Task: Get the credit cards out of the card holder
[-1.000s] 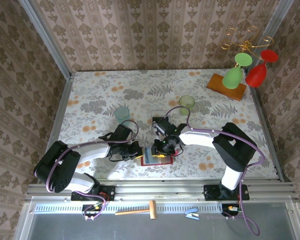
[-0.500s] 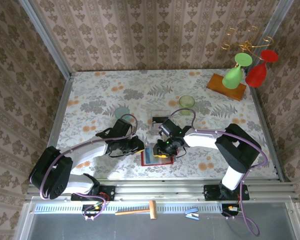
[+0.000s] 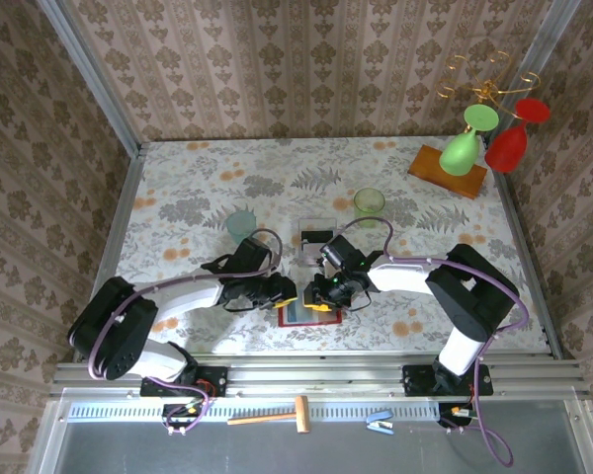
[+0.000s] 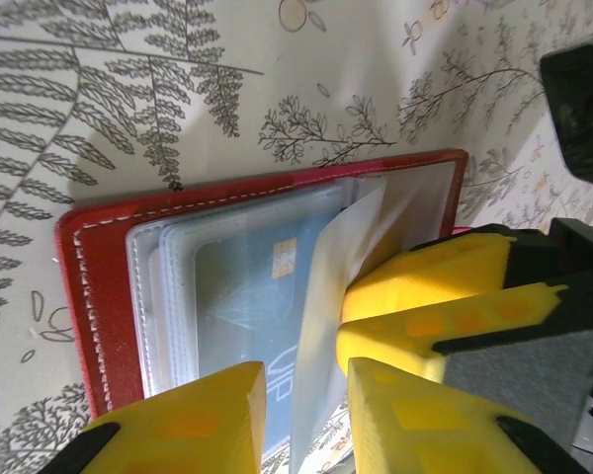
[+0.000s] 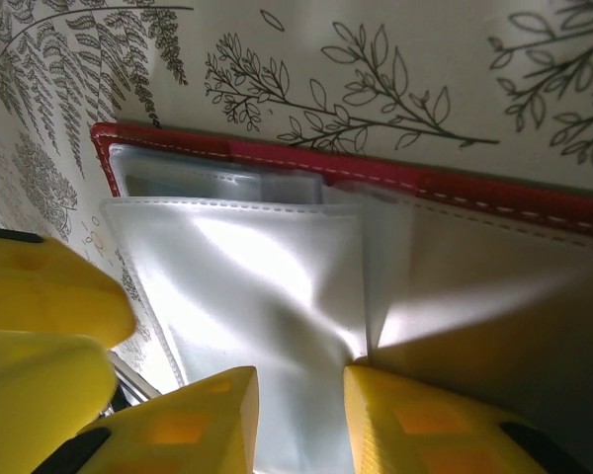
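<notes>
The red card holder [image 3: 289, 321] lies open on the table between both arms, its clear sleeves facing up. A light blue credit card [image 4: 247, 286] with a gold chip sits inside one sleeve. One clear sleeve leaf [image 4: 336, 296] stands lifted off the stack. My left gripper [image 4: 306, 425] is open, its fingers either side of that leaf's edge, over the blue card. My right gripper [image 5: 301, 415] is open too, its tips resting on the sleeves [image 5: 247, 267] near the holder's fold. From above, the left gripper [image 3: 283, 290] and right gripper [image 3: 322, 294] nearly touch over the holder.
A clear plastic box [image 3: 316, 233] lies just behind the holder. A teal cup [image 3: 241, 225] and a green cup [image 3: 369, 201] stand further back. A wooden stand with green and red glasses [image 3: 453, 166] occupies the far right corner.
The left gripper has moved right onto the card holder and its jaws have parted. The right gripper has shifted only slightly.
</notes>
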Tool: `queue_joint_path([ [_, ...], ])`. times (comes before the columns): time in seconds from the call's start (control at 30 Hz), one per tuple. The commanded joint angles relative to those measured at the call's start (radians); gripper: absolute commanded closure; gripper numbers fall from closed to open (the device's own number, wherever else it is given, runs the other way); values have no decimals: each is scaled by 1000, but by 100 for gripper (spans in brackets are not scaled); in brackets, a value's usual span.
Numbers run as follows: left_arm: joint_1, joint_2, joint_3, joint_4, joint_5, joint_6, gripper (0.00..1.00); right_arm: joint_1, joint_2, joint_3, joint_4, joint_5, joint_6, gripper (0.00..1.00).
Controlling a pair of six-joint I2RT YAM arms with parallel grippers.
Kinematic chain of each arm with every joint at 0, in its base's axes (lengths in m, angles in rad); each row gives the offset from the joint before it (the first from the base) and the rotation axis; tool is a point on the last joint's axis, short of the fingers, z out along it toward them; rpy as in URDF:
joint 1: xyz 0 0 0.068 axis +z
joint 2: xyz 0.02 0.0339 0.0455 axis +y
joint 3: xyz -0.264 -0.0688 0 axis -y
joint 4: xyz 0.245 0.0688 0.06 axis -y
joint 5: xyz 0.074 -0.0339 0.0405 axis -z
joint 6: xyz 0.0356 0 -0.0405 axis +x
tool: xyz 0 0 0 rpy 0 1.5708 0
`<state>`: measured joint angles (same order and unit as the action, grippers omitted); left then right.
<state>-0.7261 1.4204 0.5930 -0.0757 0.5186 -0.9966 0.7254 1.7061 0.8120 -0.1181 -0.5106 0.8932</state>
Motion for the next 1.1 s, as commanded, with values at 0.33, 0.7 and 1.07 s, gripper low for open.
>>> queue_joint_path([
  [0.33, -24, 59, 28, 63, 41, -24, 78, -7, -8, -31, 16, 7, 26, 68],
  [0.7, -30, 55, 39, 72, 52, -30, 79, -9, -106, -25, 2, 35, 46, 67],
  [1.07, -38, 22, 95, 4, 41, -16, 75, -36, -206, -33, -95, 95, 17, 67],
])
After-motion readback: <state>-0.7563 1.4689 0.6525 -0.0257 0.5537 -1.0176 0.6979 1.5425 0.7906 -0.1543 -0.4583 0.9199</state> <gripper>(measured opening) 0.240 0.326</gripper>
